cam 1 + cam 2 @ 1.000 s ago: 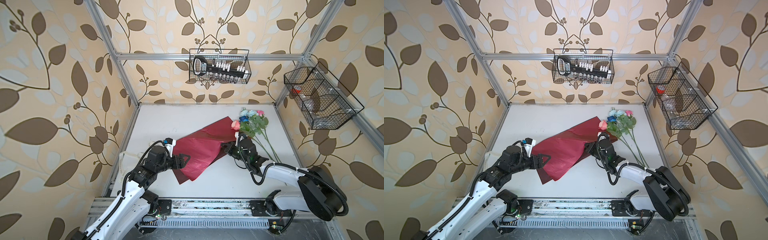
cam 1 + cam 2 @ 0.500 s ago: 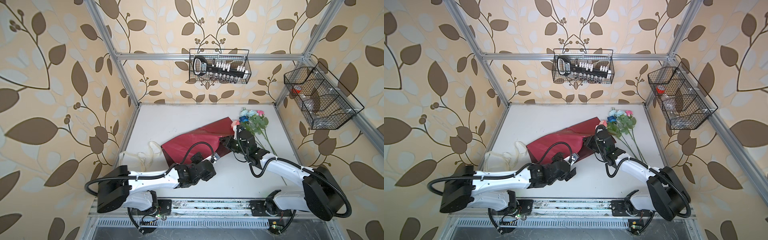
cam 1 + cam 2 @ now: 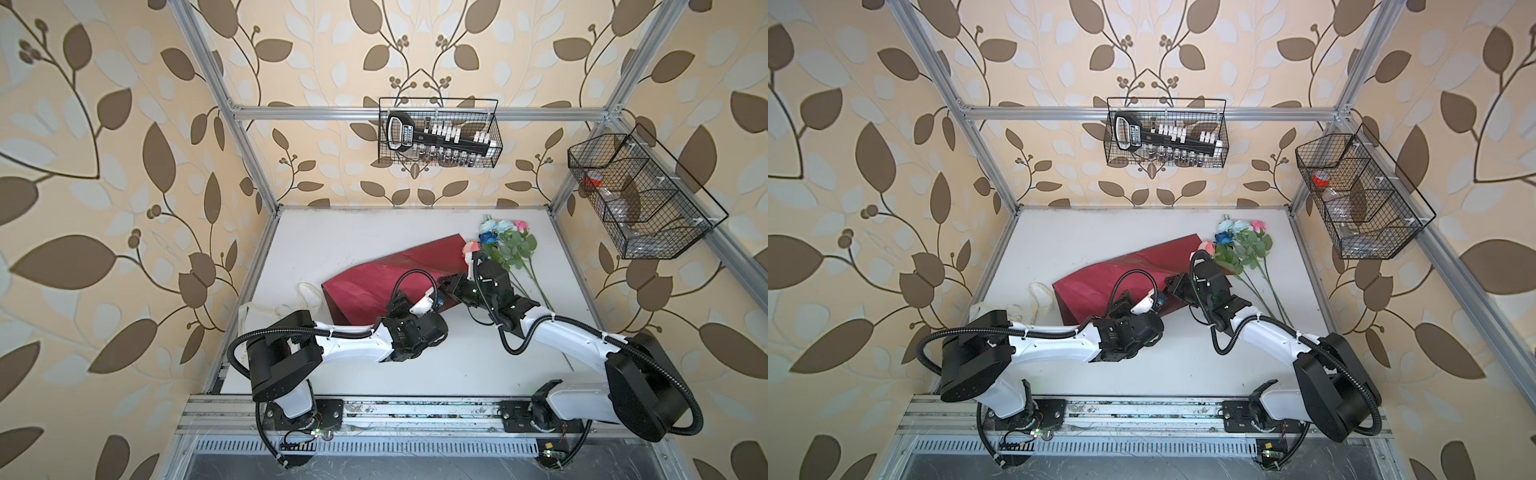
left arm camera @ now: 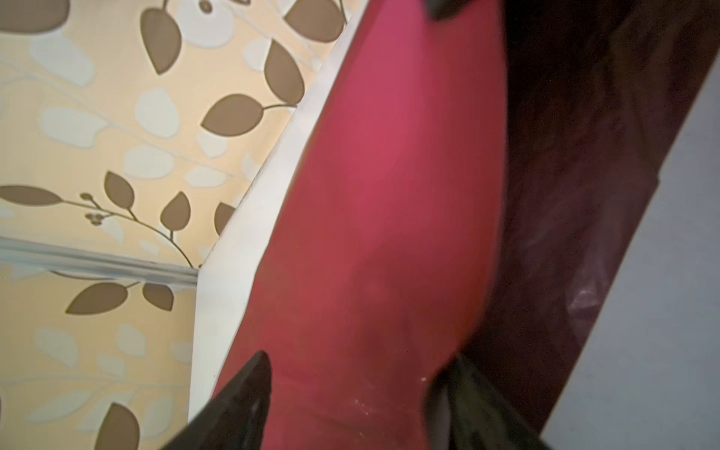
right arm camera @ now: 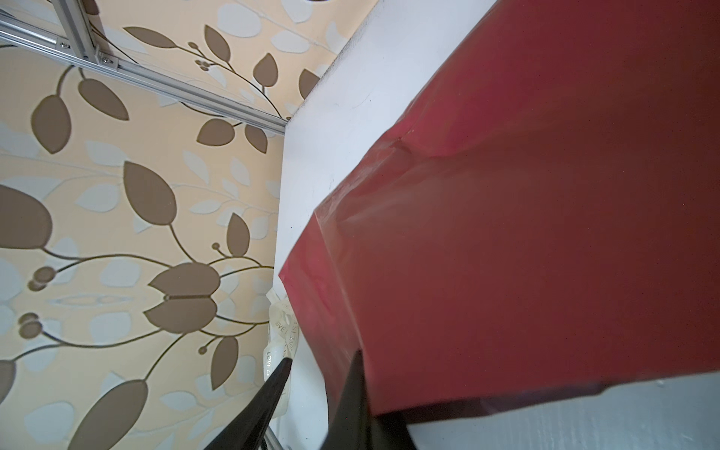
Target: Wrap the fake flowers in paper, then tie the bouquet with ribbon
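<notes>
Left wrist view: left gripper (image 4: pixel 358 374), jaws partly apart, astride a raised fold of the red wrapping sheet (image 4: pixel 382 175); whether they pinch it cannot be told.

Right wrist view: right gripper (image 5: pixel 321 362), jaws drawn nearly together on the sheet's edge, which is lifted off the table (image 5: pixel 331 128).

In both top views the two grippers sit close together at the sheet's near right corner.

Open room: bare table behind the sheet toward the back wall, and in front between the arms. The cream ribbon (image 3: pixel 309 291) lies just beside the sheet's left edge.

Bouquet of fake flowers (image 3: pixel 505 243): flat on the table just beyond the right gripper, which lies between it and the left gripper; blooms toward the back right corner.

Hidden: lower stems partly covered by the right arm; the bouquet appears in neither wrist view.
</notes>
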